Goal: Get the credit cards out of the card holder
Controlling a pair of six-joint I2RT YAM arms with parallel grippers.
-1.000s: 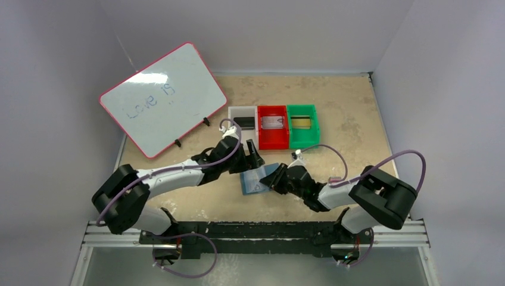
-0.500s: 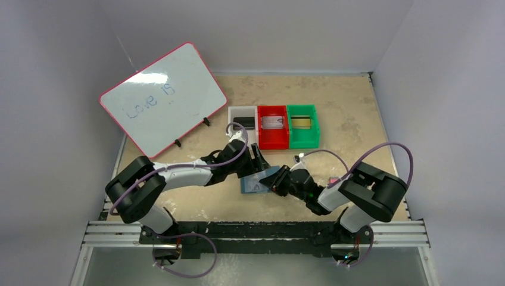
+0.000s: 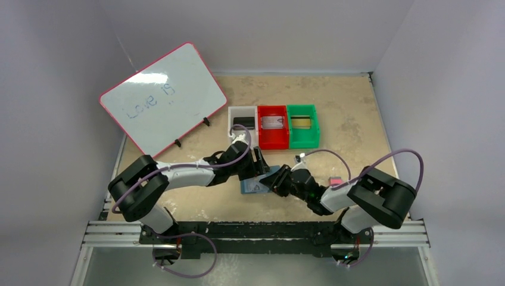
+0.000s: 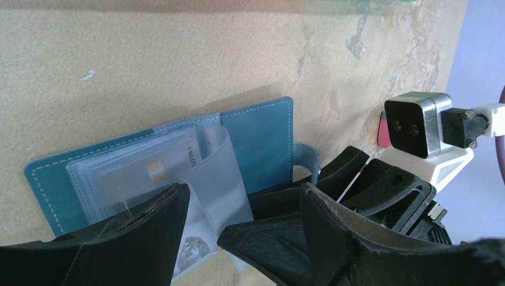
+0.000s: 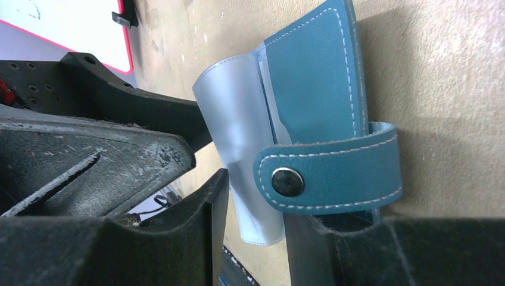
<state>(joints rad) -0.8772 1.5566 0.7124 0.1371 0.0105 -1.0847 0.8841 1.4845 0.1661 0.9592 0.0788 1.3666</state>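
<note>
The slate-blue card holder (image 3: pixel 255 185) lies open on the table between both grippers. In the left wrist view the holder (image 4: pixel 262 134) shows clear sleeves, and a silvery-grey credit card (image 4: pixel 143 176) with a gold chip sits in one. My left gripper (image 3: pixel 259 166) (image 4: pixel 244 199) is open just above the sleeves. My right gripper (image 3: pixel 279 179) (image 5: pixel 256 205) is open, its fingers either side of a loose clear sleeve (image 5: pixel 241 143), beside the snap tab (image 5: pixel 333 176). One right finger lies over the holder's right half.
White (image 3: pixel 234 111), red (image 3: pixel 273 140) and green (image 3: pixel 302 140) bins stand behind, holding a black card (image 3: pixel 242 121), a silvery card (image 3: pixel 273 122) and a gold card (image 3: pixel 302 121). A pink-framed whiteboard (image 3: pixel 164 98) leans at the back left. A small pink block (image 3: pixel 336 180) lies to the right.
My left gripper has moved right and down onto the holder. My right gripper has stayed over the holder's right side. The holder has shifted slightly.
</note>
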